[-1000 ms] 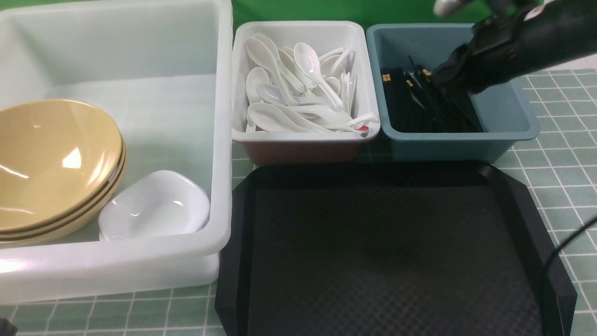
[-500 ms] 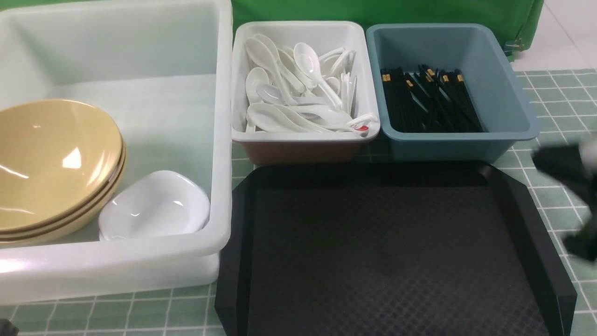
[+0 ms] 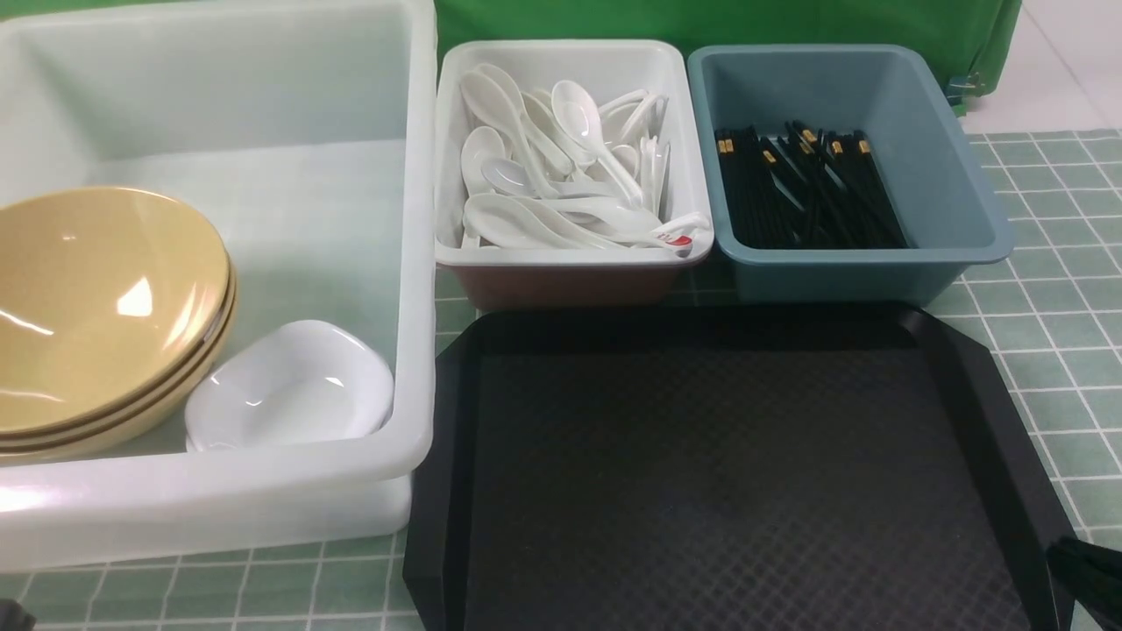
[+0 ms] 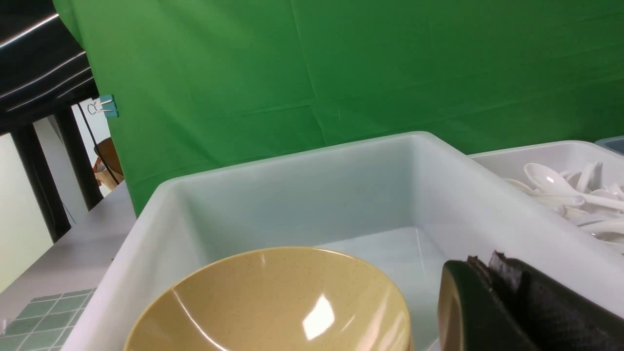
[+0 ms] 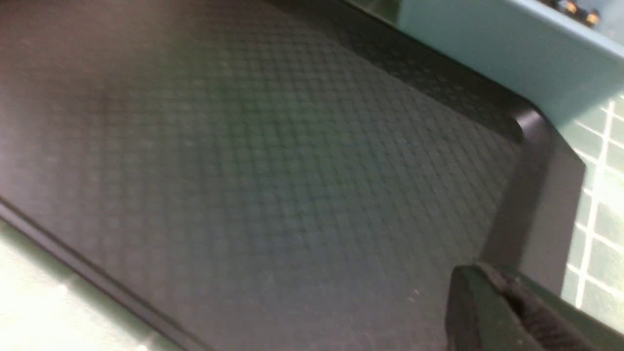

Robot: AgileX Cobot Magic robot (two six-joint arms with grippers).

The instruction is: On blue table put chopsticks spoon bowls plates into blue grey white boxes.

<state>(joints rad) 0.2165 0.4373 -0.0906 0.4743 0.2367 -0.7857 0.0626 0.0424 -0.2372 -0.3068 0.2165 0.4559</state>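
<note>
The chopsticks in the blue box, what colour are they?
Black with gold ends; the chopsticks show best in the front view.

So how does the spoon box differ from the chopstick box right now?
The spoon box is white with a brownish lower body; the chopstick box is blue-grey. The first holds a loose heap of white spoons, the second black chopsticks lying roughly parallel. Both are open rectangular tubs standing side by side behind the black tray.

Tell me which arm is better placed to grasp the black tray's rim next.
Right, probably. The right gripper hangs just over the black tray near its right rim; the left gripper is at the white box, beside the yellow bowls.
</note>
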